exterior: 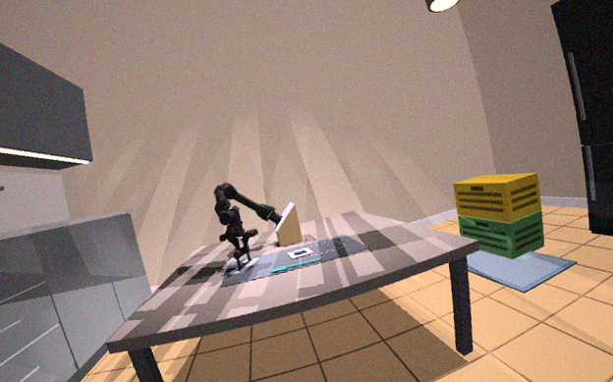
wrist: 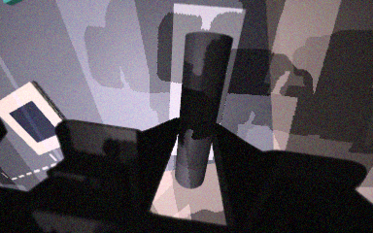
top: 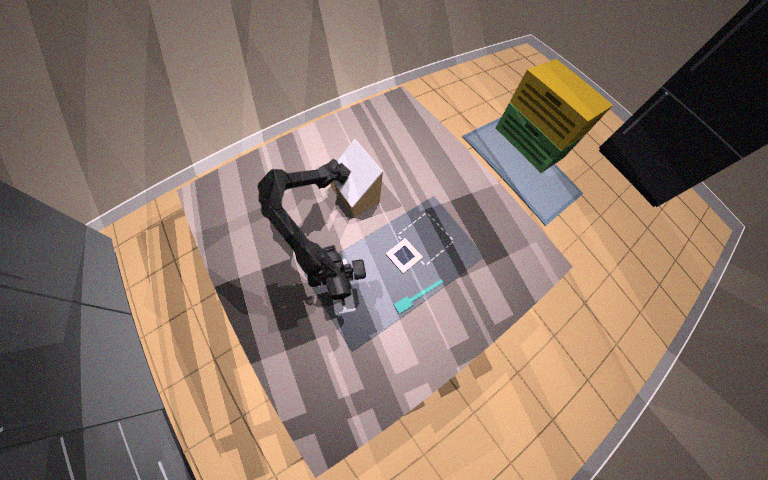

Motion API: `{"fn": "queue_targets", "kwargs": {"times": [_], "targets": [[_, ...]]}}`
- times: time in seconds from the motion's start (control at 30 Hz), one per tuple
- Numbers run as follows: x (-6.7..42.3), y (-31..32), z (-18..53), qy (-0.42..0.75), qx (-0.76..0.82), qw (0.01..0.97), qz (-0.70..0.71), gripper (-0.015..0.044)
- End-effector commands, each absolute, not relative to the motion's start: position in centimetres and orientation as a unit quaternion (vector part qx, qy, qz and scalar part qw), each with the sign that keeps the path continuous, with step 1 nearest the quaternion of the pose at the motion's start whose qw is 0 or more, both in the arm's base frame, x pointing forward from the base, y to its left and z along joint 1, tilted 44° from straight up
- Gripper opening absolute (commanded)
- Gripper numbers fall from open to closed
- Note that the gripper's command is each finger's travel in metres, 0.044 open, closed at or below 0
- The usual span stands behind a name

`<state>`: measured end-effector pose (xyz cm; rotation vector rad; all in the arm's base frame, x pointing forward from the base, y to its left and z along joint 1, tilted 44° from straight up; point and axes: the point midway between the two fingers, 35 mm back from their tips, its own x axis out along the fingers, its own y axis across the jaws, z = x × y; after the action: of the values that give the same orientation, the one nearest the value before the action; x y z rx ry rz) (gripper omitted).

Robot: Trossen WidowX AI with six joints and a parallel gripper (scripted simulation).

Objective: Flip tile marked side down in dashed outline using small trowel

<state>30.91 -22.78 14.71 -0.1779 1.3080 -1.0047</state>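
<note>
My gripper (top: 344, 298) (exterior: 239, 262) (wrist: 195, 124) is low over the left end of the grey mat (top: 373, 325) (exterior: 341, 247). It is shut on the dark grey cylindrical handle (wrist: 203, 92) of the small trowel, whose white flat blade (wrist: 209, 16) (top: 346, 309) lies against the mat. The tile (top: 404, 254) (exterior: 300, 252) (wrist: 30, 118), white with a dark blue square facing up, lies on the mat to the right of my gripper. It sits just outside the lower left side of the dashed outline (top: 412, 222) (wrist: 29, 173).
A teal flat tool (top: 417, 296) (exterior: 296, 265) lies on the mat in front of the tile. A tan wedge block (top: 359, 175) (exterior: 288, 225) stands behind the mat with the arm's base mounted on its sloping face. Yellow and green crates (top: 552, 113) (exterior: 499, 216) stand on the floor at the right.
</note>
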Motion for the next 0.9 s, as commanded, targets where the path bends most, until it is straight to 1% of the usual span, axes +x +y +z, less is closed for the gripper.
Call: {"fn": "queue_targets", "kwargs": {"times": [0.0, 0.37, 0.7, 0.87], "targets": [[30.83, -22.97, 14.72, 0.549, -0.032, 0.678, -0.488, 0.0130], [30.83, -22.97, 14.72, 0.465, 0.076, 0.675, -0.568, 0.0130], [30.83, -22.98, 14.72, 0.459, 0.082, 0.674, -0.573, 0.0130], [30.83, -22.98, 14.72, 0.459, 0.082, 0.674, -0.573, 0.0261]]}}
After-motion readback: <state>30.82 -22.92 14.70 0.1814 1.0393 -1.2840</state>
